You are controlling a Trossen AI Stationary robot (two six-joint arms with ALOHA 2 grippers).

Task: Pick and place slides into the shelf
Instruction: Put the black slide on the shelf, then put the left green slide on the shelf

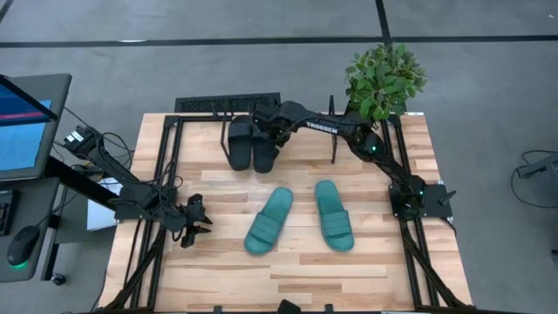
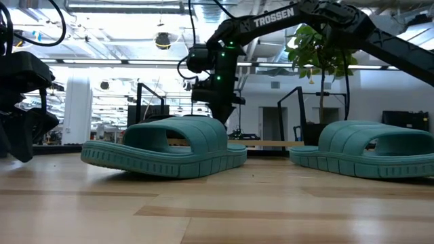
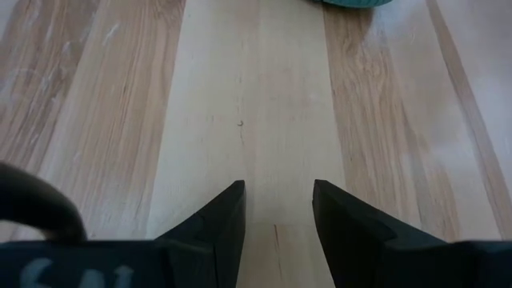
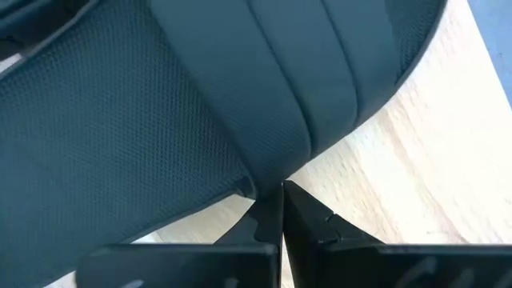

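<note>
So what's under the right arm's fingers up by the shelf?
The two black slides lie side by side beneath the shut right gripper at the shelf. The arm covers part of the right-hand slide, so contact is unclear.

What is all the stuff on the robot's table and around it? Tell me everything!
black slides: two, black, side by side at the table's far edge by the shelf.
teal slides: two, teal green, mid-table; second one to its right.
shelf: one, black metal, far edge.
potted plant: one, green, far right corner.
table: one, light wood.
monitor: one, off the table's left side.
mouse: one, dark, lit green, below the monitor.
left gripper: fingers open, low over bare wood on the left.
right gripper: fingers shut, at the black slides.
</note>
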